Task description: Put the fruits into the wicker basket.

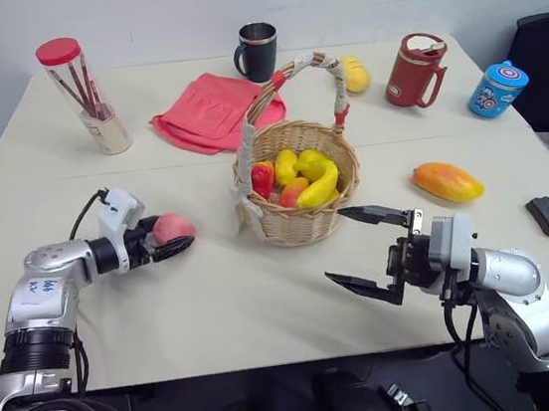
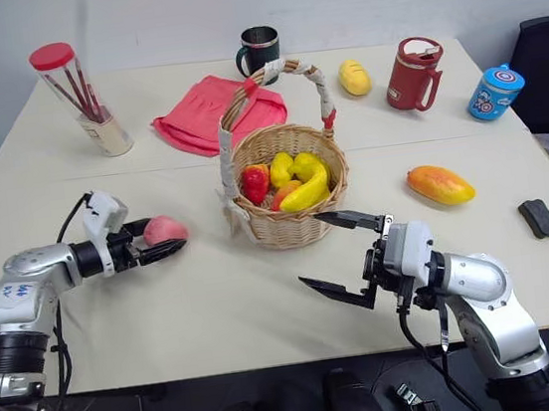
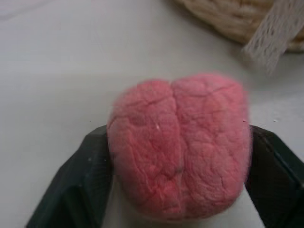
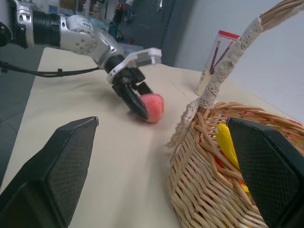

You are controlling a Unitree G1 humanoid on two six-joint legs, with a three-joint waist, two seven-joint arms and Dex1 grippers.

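A pink-red peach (image 1: 172,226) lies on the table left of the wicker basket (image 1: 301,220). My left gripper (image 1: 180,233) is shut on it, and in the left wrist view a black finger (image 3: 78,185) presses each side of the peach (image 3: 178,142). The basket holds a yellow banana (image 1: 320,188) and other red and yellow fruits. An orange-yellow mango (image 1: 446,181) rests on the table right of the basket. My right gripper (image 1: 336,245) hovers open in front of the basket, pointing left, with nothing in it.
Along the back stand a jar of sticks (image 1: 91,98), a red cloth (image 1: 208,111), a black mug (image 1: 258,51), a yellow fruit (image 1: 355,74), a red mug (image 1: 415,70) and a blue cup (image 1: 497,89). A flat black block (image 1: 548,215) lies at the right edge.
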